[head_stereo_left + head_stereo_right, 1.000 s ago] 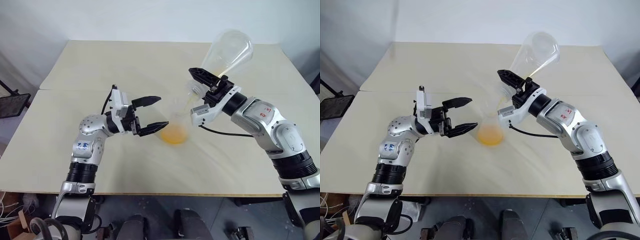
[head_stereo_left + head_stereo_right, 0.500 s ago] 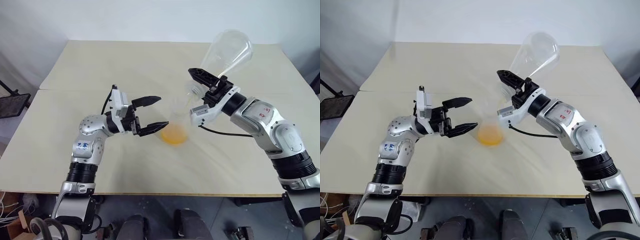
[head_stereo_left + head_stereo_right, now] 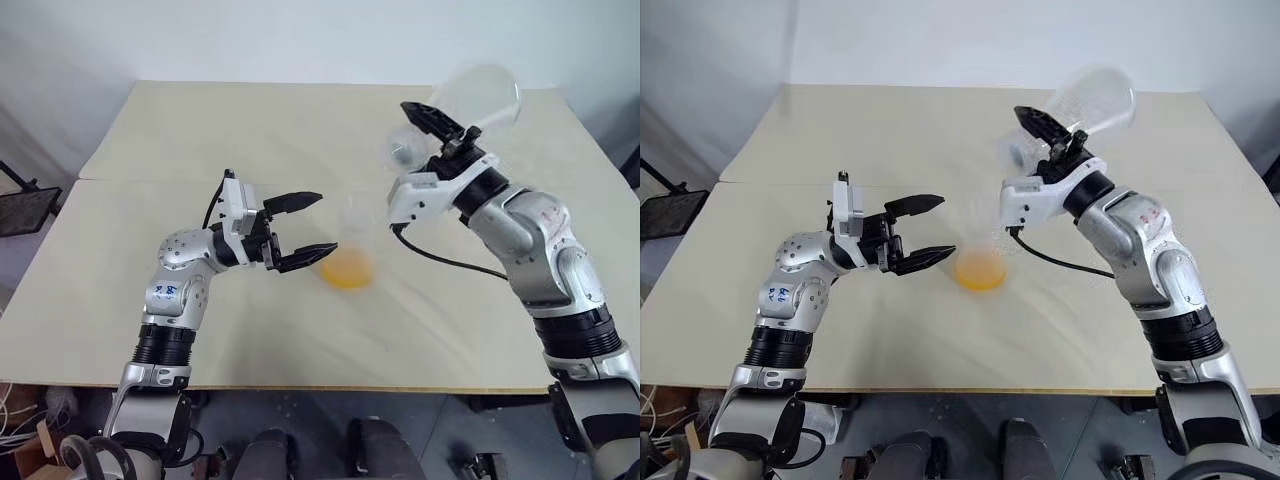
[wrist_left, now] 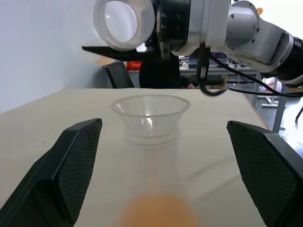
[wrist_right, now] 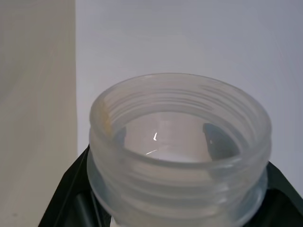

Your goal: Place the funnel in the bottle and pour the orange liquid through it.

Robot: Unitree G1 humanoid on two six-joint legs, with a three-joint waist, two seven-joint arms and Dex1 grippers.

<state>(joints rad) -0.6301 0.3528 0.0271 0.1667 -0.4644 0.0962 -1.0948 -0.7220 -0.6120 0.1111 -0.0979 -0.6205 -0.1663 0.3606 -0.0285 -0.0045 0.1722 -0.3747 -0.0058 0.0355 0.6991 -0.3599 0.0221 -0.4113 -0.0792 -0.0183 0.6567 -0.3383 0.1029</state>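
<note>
Pale table point(image 3: 200, 130): your bottle point(image 3: 352, 250) stands mid-table, orange liquid point(image 3: 347, 270) pooled in its base. Left wrist view resolves the funnel point(image 4: 150, 108) seated in its neck. Left gripper point(image 3: 305, 229) gapes wide beside it. Right gripper point(image 3: 430, 125) clamps a clear flask point(image 3: 478, 95), tipped near level; right wrist view shows its threaded mouth.

Pale beige table point(image 3: 200, 130), seam across its left side, clear bottle point(image 3: 350, 250) standing near its middle, orange liquid point(image 3: 347, 270) pooled inside
</note>
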